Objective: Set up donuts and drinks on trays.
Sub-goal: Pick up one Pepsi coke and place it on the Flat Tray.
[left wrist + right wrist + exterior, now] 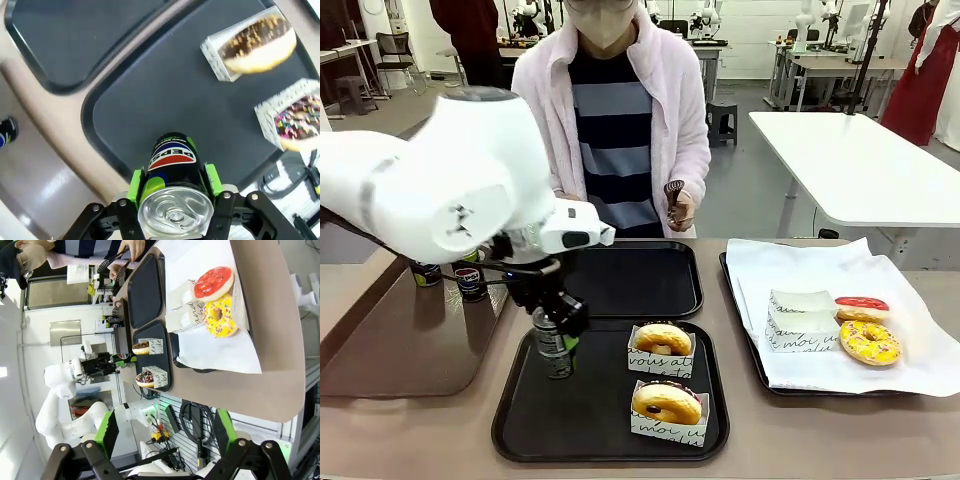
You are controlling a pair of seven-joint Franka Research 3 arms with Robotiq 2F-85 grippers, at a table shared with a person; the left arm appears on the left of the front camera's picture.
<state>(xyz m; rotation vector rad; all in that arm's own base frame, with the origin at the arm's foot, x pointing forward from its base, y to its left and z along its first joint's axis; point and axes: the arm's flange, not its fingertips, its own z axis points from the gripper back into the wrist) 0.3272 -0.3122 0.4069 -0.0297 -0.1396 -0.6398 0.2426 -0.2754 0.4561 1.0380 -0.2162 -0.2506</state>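
Left hand (175,182) clamped on an upright Pepsi can (172,157) at the left part of the near black tray (590,420), two boxed donuts (663,341) on its right part; far black tray (630,280) just behind it on the counter (820,440); right hand (164,432) held high, fingers apart
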